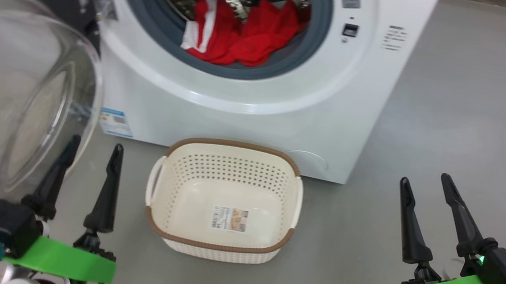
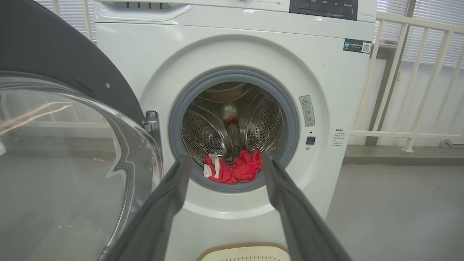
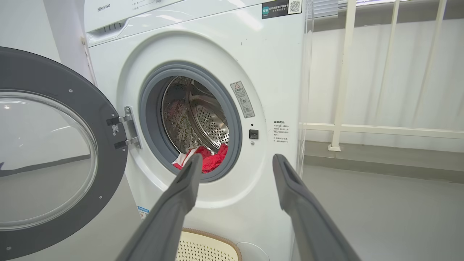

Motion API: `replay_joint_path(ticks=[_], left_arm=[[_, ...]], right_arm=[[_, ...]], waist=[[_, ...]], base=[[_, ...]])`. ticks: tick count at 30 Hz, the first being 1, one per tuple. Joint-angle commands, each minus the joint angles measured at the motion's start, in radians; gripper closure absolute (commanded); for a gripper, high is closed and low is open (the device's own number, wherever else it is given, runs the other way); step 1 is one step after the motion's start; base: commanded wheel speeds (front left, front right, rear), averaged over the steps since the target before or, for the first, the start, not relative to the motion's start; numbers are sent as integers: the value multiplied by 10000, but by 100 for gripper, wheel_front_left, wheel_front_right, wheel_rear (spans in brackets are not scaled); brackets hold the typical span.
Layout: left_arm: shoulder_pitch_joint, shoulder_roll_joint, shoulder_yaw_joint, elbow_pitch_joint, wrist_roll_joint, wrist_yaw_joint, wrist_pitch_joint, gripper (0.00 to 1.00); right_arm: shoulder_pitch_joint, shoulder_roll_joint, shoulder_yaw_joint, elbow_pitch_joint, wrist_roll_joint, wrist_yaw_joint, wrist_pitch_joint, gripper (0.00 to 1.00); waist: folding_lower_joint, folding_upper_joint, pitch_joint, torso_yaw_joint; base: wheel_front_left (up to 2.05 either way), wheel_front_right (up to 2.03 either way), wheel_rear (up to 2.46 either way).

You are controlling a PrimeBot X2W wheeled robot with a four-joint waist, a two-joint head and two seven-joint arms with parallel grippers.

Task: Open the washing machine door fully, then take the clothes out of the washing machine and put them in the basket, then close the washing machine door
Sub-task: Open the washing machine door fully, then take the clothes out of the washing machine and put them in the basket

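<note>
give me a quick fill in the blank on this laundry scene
The washing machine door stands ____.
The clothes in the drum are mostly ____.
The basket is ____.
The basket sits in ____ of the washing machine.
Missing words: open; red; empty; front

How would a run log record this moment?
washing machine door: open | red clothes: in steel drum | basket: empty | left gripper: open | right gripper: open

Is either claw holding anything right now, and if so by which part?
Nothing is held. The left claw and right claw both stand open and empty; the red clothes lie inside the washing machine.
</note>
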Motion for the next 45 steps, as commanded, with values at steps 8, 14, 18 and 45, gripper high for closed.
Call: replay_joint_path(ticks=[8, 14, 18, 45], left_arm=[[459, 83, 302, -304, -119, 186, -90, 0], [664, 192, 306, -571, 120, 159, -275, 0], [847, 201, 378, -614, 219, 212, -309, 0], [2128, 165, 220, -988, 590, 309, -330, 0]], right_arm=[[258, 13, -47, -532, 17, 63, -202, 0], [500, 13, 16, -556, 123, 63, -219, 0], [635, 13, 162, -558, 151, 63, -222, 0], [1676, 13, -107, -806, 62, 63, -225, 0]], waist=[[0, 0, -172, -1272], [0, 0, -251, -1663], [0, 0, -387, -1867], [0, 0, -1028, -1873]], base=[[0, 0, 0], [0, 0, 0], [0, 0, 0], [0, 0, 0]])
